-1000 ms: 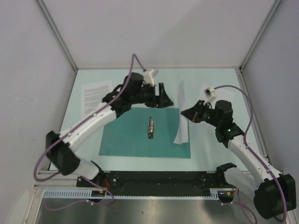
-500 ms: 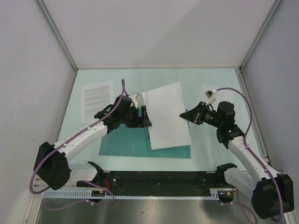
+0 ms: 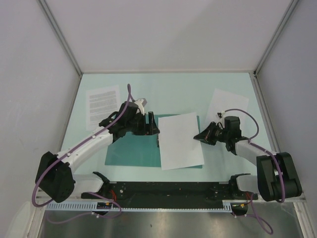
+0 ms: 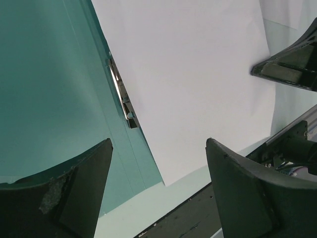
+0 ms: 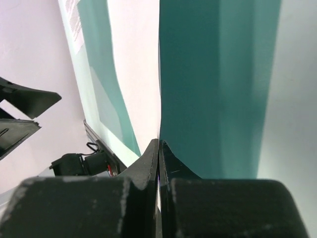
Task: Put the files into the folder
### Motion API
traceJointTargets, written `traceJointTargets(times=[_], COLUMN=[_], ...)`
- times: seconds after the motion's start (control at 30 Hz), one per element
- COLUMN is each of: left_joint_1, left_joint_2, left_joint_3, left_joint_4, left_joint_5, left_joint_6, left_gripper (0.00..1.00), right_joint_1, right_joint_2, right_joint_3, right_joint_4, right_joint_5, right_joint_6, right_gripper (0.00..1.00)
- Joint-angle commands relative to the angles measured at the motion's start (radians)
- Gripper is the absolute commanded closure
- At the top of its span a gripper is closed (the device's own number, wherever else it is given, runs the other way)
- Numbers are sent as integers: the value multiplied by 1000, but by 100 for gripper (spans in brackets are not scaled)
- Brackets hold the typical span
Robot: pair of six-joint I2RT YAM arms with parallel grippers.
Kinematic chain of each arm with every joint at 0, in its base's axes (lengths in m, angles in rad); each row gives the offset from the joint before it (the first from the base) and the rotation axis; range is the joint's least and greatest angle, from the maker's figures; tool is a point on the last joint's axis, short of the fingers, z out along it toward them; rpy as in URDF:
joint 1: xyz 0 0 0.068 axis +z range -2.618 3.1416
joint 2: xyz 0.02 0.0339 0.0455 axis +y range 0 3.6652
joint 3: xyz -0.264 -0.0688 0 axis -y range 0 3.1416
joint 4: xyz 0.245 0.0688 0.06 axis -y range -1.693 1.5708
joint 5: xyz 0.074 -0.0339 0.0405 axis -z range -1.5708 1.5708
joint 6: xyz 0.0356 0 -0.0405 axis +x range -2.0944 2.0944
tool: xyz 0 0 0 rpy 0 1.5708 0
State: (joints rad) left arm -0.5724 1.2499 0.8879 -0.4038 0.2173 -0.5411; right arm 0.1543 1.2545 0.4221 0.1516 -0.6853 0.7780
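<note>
The teal folder (image 3: pixel 131 151) lies open in the middle of the table, with a metal clip (image 4: pixel 121 94) along its spine. A nearly blank white sheet (image 3: pixel 181 141) is held just above the folder's right half, slightly skewed and overhanging the near edge. My right gripper (image 3: pixel 199 136) is shut on the right edge of this sheet, low over the table; the right wrist view shows the thin sheet (image 5: pixel 136 64) pinched between the closed fingers, beside the folder (image 5: pixel 213 84). My left gripper (image 3: pixel 152 125) is open and empty above the folder's far edge near the spine. The printed sheet (image 3: pixel 102 105) lies flat at the far left.
Another white sheet (image 3: pixel 227 105) lies on the mint tabletop at the back right, behind the right arm. The black base rail (image 3: pixel 168 191) runs along the near edge. White walls and metal posts enclose the table on three sides.
The blank sheet, held upright on edge a second ago, has swung down over the folder's right half. My right gripper has lowered with it. My left gripper pulled back towards the near left.
</note>
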Motion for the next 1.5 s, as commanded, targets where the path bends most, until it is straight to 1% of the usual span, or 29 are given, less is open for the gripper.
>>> traceJointTargets(times=[0.0, 0.1, 0.23, 0.4, 0.57, 0.83, 1.1, 1.27, 1.47], left_joint_1=[11, 11, 13, 14, 13, 14, 13, 13, 13], left_joint_2=[9, 22, 34, 55, 59, 55, 62, 69, 68], left_joint_3=[-27, -44, -61, -76, -87, -89, -87, -87, -86], left_joint_4=[54, 72, 92, 123, 129, 128, 129, 140, 145], left_joint_5=[28, 43, 56, 89, 90, 90, 96, 111, 114], left_joint_6=[15, 10, 4, -11, -14, -14, -11, -16, -19], left_gripper=[18, 18, 18, 18, 18, 18, 18, 18, 18], right_joint_1=[-12, -30, -53, -53, -39, -21, -9, 4, 10], right_joint_2=[29, 7, 11, 60, 120, 177, 194, 191, 166], right_joint_3=[-31, -65, -85, -91, -89, -80, -60, -37, -34], right_joint_4=[91, 94, 114, 169, 265, 324, 315, 281, 258], right_joint_5=[38, 76, 66, 47, 9, 15, 12, 33, 59], right_joint_6=[-26, -33, -40, -48, -36, -49, -83, -106, -103], right_gripper=[100, 100, 100, 100, 100, 100, 100, 96, 95])
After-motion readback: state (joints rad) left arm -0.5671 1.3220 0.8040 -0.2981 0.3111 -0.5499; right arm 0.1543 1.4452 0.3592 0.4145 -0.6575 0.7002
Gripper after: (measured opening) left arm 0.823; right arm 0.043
